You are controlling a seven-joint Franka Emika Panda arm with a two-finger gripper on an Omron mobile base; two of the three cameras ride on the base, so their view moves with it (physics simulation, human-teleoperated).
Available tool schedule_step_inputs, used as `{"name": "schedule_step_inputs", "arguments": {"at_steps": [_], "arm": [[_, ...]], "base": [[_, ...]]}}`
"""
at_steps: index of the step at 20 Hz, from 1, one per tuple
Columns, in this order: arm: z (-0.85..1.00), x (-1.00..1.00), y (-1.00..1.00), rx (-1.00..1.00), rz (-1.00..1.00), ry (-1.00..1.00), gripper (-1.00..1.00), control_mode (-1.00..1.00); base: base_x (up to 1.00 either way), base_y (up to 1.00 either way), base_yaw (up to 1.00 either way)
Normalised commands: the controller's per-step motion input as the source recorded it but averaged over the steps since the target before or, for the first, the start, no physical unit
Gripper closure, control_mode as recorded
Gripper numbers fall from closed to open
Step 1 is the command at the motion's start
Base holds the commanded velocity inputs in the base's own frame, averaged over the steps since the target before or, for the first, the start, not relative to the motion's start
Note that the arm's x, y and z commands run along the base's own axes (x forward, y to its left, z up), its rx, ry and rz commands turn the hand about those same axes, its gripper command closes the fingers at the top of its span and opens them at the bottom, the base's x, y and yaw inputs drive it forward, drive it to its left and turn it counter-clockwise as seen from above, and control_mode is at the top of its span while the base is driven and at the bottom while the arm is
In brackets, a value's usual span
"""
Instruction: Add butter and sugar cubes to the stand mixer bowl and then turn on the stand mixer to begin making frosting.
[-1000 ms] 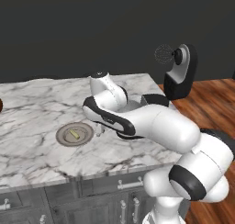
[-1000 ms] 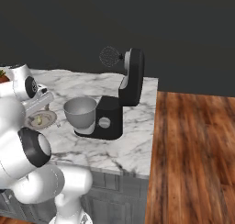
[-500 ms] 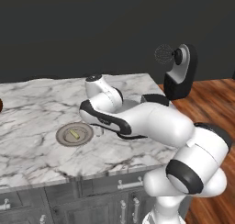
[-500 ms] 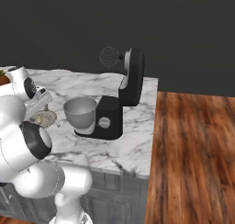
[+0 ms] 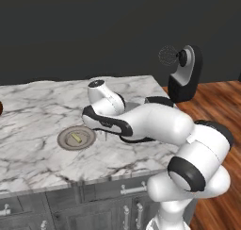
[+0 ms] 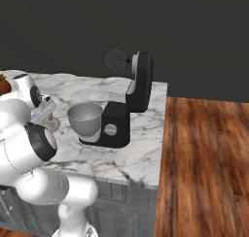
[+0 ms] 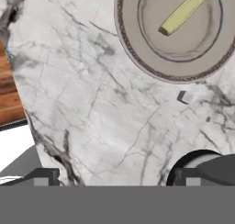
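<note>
now butter [image 7: 182,12] lies on plate [image 7: 133,44]

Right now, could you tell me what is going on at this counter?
The white arm is reaching over the marble counter toward a round grey plate holding the butter. Its gripper is open above the counter beside the plate, holding nothing. A small cube lies on the marble near the plate's rim. The stand mixer has its head tilted up, with the stand mixer bowl on its base.
</note>
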Motion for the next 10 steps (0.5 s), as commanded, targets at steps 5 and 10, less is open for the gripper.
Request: {"name": "schedule_step_inputs", "arguments": {"at_steps": [5, 10], "arm": [[-0.25, 0.06, 0.00, 0.00, 0.04, 0.00, -1.00, -1.00], [-0.21, 0.16, -0.07, 0.00, 0.01, 0.00, -1.00, -1.00]], "base": [[0.00, 0.00, 0.00], [0.00, 0.00, 0.00]]}}
